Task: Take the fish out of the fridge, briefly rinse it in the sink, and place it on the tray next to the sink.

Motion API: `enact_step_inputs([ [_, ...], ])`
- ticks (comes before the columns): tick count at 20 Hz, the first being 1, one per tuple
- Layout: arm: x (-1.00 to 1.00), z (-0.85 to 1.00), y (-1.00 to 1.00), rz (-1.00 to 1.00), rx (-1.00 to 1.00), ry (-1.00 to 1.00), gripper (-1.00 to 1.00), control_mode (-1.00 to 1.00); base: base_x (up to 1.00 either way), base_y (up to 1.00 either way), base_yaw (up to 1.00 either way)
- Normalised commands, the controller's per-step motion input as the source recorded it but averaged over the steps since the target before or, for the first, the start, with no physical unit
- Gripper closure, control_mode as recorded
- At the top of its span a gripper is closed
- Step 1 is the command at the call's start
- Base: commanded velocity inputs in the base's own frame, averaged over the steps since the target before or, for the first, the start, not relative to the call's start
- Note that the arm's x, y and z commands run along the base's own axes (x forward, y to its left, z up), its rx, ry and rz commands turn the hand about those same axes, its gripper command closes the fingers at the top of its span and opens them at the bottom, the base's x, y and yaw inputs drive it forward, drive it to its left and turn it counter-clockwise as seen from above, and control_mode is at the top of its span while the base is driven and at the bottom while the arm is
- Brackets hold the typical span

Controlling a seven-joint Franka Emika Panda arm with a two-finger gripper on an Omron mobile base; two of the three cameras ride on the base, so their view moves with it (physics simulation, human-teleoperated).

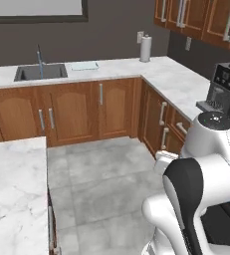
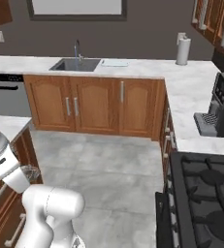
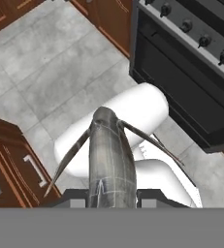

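Fish point(image 3: 109, 155) is sitting clamped by its body between the gripper's point(image 3: 111, 196) nearly closed fingers above the floor, likely light, stiff and slippery, its thin fins looking fragile.

paper towel roll point(image 1: 145, 48), coffee machine point(image 1: 226, 88), stove point(image 2: 203, 193)

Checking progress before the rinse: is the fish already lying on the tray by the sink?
No, the fish is in the gripper; the tray is bare.

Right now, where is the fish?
In the hand view the fish is held in the shut gripper, above the grey floor tiles, with the oven front to its upper right.
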Motion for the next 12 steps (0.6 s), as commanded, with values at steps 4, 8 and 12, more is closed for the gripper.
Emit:
enact_step_inputs([
  [4, 0.00, 0.00, 0.00, 0.00, 0.00, 0.00, 1.00, 1.00, 1.00, 0.00, 0.11],
  [8, 0.00, 0.00, 0.00, 0.00, 0.00, 0.00, 1.00, 1.00, 1.00, -0.02, 0.11],
  [12, 0.00, 0.00, 0.00, 0.00, 0.00, 0.00, 1.00, 1.00, 1.00, -0.05, 0.10],
])
